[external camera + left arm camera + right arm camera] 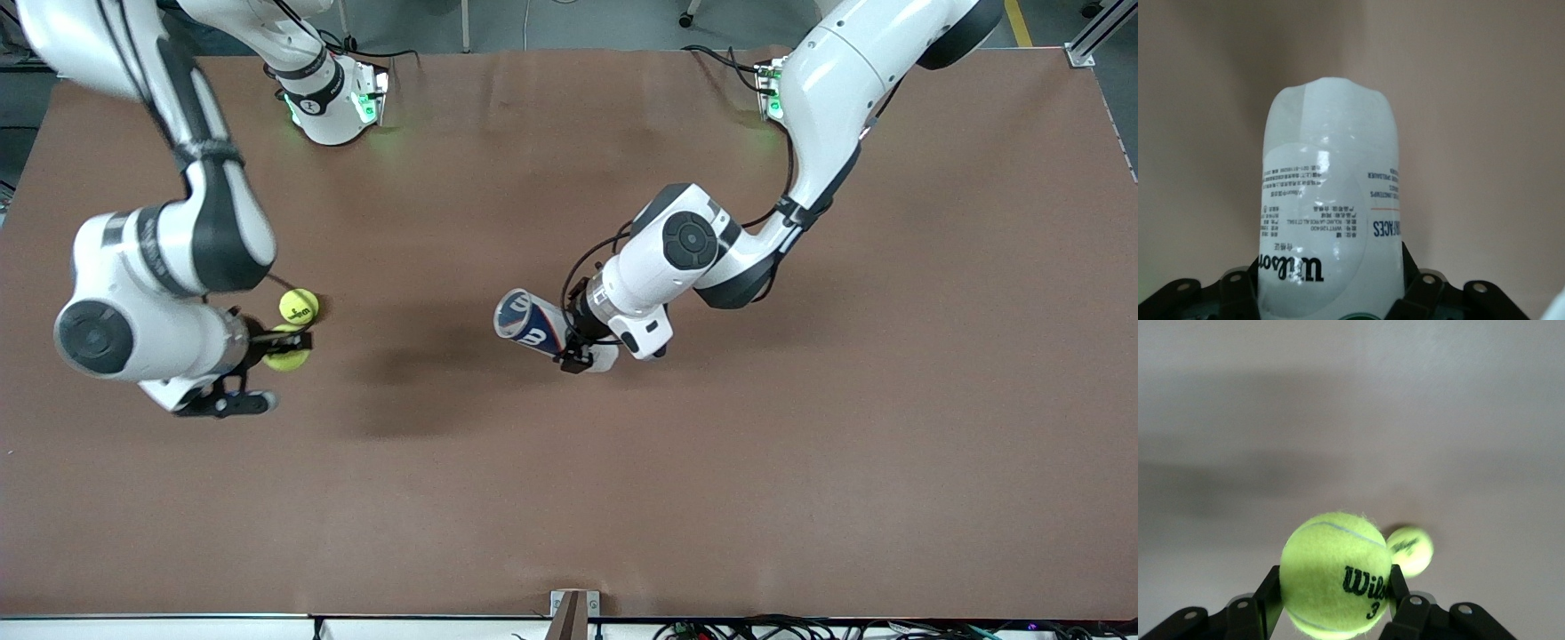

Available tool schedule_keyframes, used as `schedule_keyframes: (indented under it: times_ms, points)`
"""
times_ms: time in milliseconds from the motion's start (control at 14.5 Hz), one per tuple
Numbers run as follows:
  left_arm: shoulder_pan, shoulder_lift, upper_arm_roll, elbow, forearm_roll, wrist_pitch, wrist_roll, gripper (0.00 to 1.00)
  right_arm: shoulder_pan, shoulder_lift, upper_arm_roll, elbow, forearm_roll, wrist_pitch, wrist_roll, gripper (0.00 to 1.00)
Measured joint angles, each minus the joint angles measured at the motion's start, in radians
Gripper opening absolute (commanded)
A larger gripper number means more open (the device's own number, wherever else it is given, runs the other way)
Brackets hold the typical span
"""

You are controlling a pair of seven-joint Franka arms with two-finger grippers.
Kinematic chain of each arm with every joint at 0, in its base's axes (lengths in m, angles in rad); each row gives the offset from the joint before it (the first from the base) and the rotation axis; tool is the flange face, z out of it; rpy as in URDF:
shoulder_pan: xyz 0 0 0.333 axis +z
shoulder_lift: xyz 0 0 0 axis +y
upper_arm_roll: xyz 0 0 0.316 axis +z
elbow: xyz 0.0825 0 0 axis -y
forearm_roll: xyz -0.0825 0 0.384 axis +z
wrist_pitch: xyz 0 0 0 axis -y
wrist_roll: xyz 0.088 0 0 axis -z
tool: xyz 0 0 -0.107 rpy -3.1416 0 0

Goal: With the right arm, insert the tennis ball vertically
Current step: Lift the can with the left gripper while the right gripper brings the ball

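Right now my right pincer [286,348] is clamped tight on a fuzzy yellow-green tennis ball [1335,581], held up over the brown table [800,462] at the right arm's end. A second yellow-green tennis ball [299,306] lies on the table just beside the held one, farther from the front camera, untouched.

My left pincer [578,354] is partly closed around a clear plastic ball can with a blue and red label [526,324], gripping it near one end, over the middle of the table. In the front view the can looks tilted, its open mouth pointing toward the right arm's end rather than straight up. Ball and can are well apart.

Risks as I judge them: if the can stays tilted, a vertical drop would hit the rim and the ball would bounce off. The smooth can could slip or twist in the left pincer when the ball presses in. A low sweep could knock the loose ball rolling.
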Motion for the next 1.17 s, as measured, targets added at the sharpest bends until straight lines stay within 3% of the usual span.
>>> schedule_keyframes:
  times_ms: [138,276,760,1174]
  points:
    - [-0.015,0.007,0.000,0.001,-0.012,0.068,0.000,0.71,0.096,-0.039,0.004,-0.002,0.039,-0.027,0.135,0.40]
    - [-0.028,0.019,0.000,0.001,-0.020,0.137,0.000,0.71,0.141,-0.055,0.004,-0.005,0.151,-0.029,0.228,0.40]
    - [-0.074,0.080,-0.001,0.001,-0.021,0.283,0.007,0.71,0.141,-0.069,-0.004,-0.004,0.420,-0.016,0.327,0.40]
    - [-0.136,0.145,-0.008,0.018,-0.021,0.335,0.028,0.71,0.154,-0.069,-0.002,0.009,0.459,0.024,0.392,0.40]
